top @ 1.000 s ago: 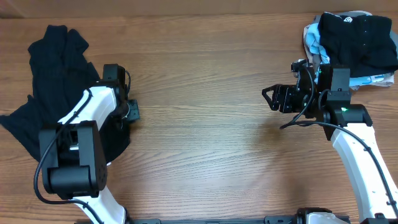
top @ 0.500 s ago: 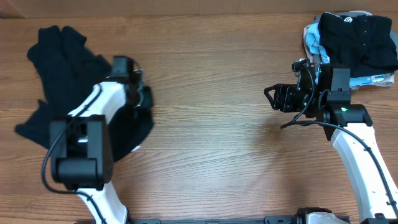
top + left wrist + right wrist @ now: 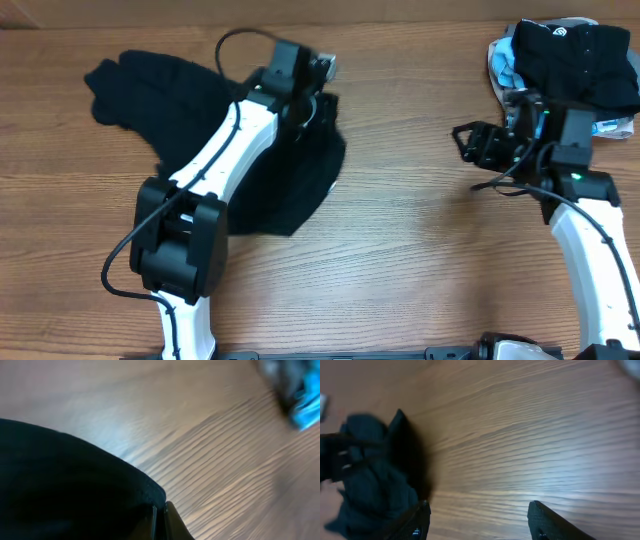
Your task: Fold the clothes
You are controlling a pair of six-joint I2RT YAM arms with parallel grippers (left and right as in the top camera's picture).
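We find the overhead view bright, even and sharp. Both wrist views are blurred, and pale glare lies on the table (image 3: 520,460) just ahead of the fingers (image 3: 546,519).

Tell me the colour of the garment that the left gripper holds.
Plain black, with no pattern visible. The garment shows best in the overhead view.

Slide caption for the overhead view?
Left gripper shut on the black garment; right gripper open and empty near the clothes pile.

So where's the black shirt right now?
Overhead, the black shirt lies left of centre on the table, its right edge pinched by the left gripper, far from the clothes pile top right.
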